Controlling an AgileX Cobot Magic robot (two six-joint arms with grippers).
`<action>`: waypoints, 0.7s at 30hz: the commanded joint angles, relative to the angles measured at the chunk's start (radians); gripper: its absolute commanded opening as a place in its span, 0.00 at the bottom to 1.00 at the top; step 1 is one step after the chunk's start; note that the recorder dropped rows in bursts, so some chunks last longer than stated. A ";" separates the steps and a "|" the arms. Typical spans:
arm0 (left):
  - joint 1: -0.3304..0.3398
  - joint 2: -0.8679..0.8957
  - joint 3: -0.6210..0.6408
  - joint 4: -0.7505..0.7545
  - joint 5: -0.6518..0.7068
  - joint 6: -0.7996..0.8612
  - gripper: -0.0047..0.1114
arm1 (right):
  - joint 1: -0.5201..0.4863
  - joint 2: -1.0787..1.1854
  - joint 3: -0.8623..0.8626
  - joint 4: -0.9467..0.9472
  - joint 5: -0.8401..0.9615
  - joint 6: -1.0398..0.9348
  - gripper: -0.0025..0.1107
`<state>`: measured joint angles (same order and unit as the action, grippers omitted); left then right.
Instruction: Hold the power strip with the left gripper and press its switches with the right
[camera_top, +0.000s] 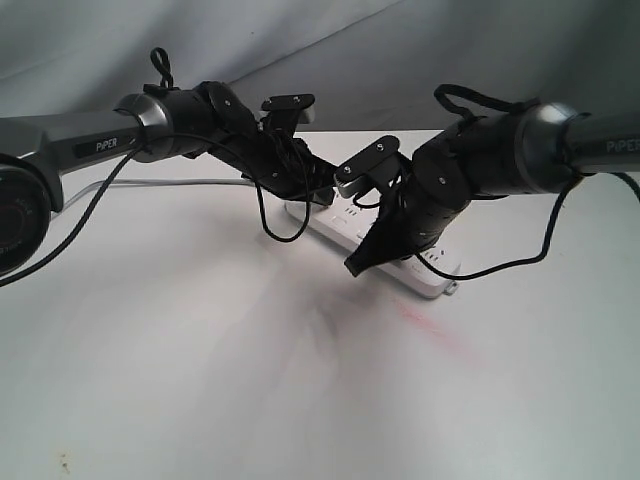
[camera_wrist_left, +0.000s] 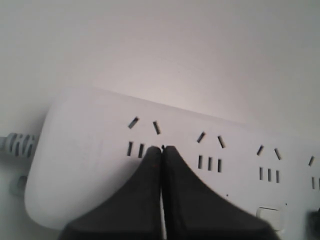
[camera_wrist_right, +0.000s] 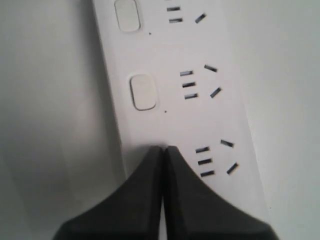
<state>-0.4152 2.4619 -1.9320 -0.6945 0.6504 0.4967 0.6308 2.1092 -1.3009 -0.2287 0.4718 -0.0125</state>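
Observation:
The white power strip (camera_top: 430, 275) lies slantwise on the table, mostly hidden by both arms. My left gripper (camera_top: 312, 192) is shut. In the left wrist view its tips (camera_wrist_left: 162, 148) rest on top of the strip (camera_wrist_left: 90, 165) by the first socket group, near the grey cord (camera_wrist_left: 17, 145). One switch (camera_wrist_left: 270, 216) shows at that view's edge. My right gripper (camera_top: 356, 267) is shut too. Its tips (camera_wrist_right: 164, 148) touch the strip (camera_wrist_right: 225, 115) in line with the row of switches, past two visible switches (camera_wrist_right: 142, 91) (camera_wrist_right: 126, 14). Whatever lies under those tips is hidden.
The strip's grey cord (camera_top: 170, 183) runs off to the left across the white table (camera_top: 200, 360). A small tab (camera_top: 452, 290) sticks out at the strip's near end. A faint pink mark (camera_top: 430, 325) lies beside it. Grey cloth (camera_top: 350, 50) hangs behind.

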 joint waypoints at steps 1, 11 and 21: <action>-0.003 0.003 -0.002 -0.005 0.005 0.001 0.04 | 0.010 0.095 0.054 0.047 0.192 0.012 0.02; -0.003 0.003 -0.002 -0.005 0.005 0.001 0.04 | 0.008 -0.090 0.054 0.088 -0.003 0.024 0.02; -0.003 0.003 -0.002 -0.005 -0.007 0.001 0.04 | 0.008 -0.107 0.054 0.102 -0.168 0.081 0.02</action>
<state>-0.4152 2.4619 -1.9320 -0.6945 0.6538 0.4967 0.6362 2.0137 -1.2523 -0.1348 0.3464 0.0548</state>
